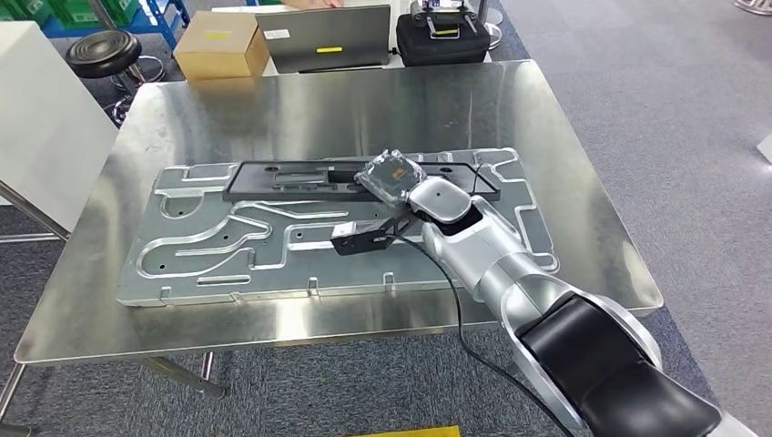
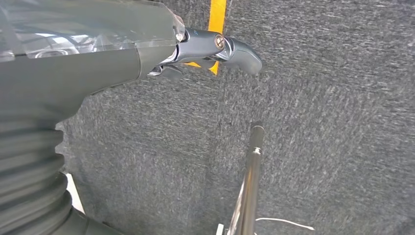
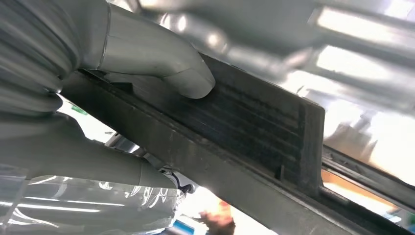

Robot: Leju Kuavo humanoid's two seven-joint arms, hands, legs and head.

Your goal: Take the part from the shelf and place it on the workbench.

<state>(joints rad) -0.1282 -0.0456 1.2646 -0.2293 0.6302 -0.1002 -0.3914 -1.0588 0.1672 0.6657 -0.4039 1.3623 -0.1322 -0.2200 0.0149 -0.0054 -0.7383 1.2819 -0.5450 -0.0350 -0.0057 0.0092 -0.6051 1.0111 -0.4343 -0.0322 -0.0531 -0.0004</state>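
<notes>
Part (image 1: 360,178) held above plate (image 1: 200,264), on workbench (image 1: 300,100)

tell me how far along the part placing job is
Done: the black part is off the shelf and over the workbench, still held above the grooved metal plate. In hand: the right robot hand grips its long side, near the middle. Left: set it down, let go and pull away.

The head camera is looking down from high at the workbench (image 1: 300,109). The right wrist camera is pressing close to the black part (image 3: 254,122), shared with it. The left wrist camera is facing the carpet (image 2: 318,122).
</notes>
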